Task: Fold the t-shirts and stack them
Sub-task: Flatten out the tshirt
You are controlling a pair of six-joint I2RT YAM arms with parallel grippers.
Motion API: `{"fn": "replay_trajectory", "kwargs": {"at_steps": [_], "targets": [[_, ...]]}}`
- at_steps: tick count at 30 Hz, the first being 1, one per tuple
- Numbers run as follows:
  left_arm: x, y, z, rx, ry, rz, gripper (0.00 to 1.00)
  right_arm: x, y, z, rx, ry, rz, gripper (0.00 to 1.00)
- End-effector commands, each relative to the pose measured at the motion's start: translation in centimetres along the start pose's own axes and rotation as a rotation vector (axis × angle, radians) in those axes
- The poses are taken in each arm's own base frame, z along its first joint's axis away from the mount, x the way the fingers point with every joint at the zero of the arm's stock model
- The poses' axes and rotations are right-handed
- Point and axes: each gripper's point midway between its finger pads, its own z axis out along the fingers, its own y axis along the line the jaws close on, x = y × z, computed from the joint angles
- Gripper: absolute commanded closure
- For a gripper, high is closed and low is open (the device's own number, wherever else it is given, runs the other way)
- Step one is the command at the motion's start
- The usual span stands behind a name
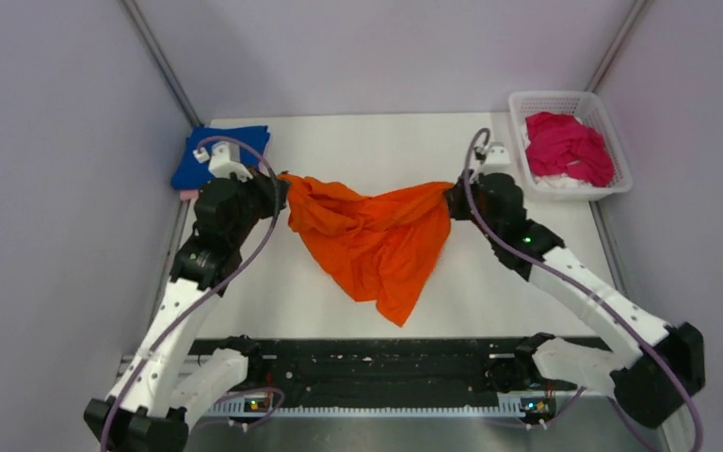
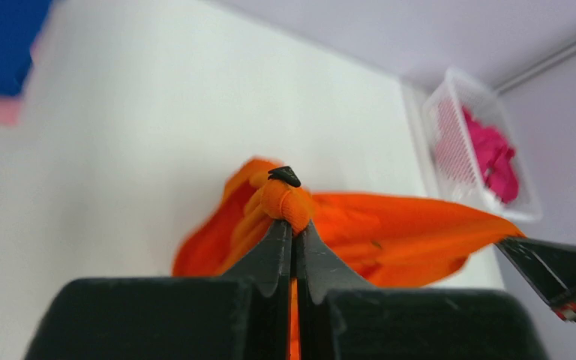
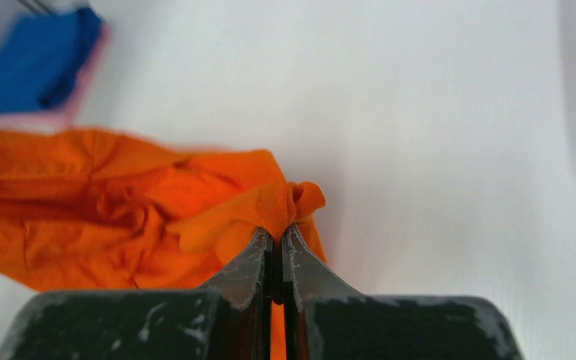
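Observation:
The orange t-shirt [image 1: 377, 240] hangs stretched between my two grippers above the middle of the table, its lower part sagging to a point near the front. My left gripper [image 1: 281, 185] is shut on its left corner [image 2: 289, 204]. My right gripper [image 1: 453, 196] is shut on its right corner [image 3: 289, 206]. A folded royal blue t-shirt [image 1: 209, 153] lies at the back left on a pale pink t-shirt [image 1: 188, 195], of which only an edge shows. A magenta t-shirt [image 1: 568, 146] lies crumpled in the white basket [image 1: 618, 158] at the back right.
The white table top [image 1: 377, 141] is bounded by grey walls on the left, back and right. The black rail [image 1: 377, 372] with the arm bases runs along the front edge. The blue stack sits just behind my left wrist.

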Motion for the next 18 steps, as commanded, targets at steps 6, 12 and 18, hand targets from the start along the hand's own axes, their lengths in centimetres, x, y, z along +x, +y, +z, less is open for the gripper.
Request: {"fn": "replay_trajectory", "kwargs": {"at_steps": [6,12,18], "targets": [[-17.9,-6.2,-13.5,0.033,-0.59,0.062,1.0,-20.1,2.2,-17.9,-0.153,-0.571,0.019,1.0],[-22.3,-7.7,-20.9,0.059,-0.785,0.065,1.0,-25.6,1.5,-28.5,-0.185,-0.779,0.016,1.0],[-22.6,-6.1,-24.6,0.01,-0.887,0.042,1.0,-26.4,0.9,-33.2,-0.209,-0.846,0.01,1.0]]}}
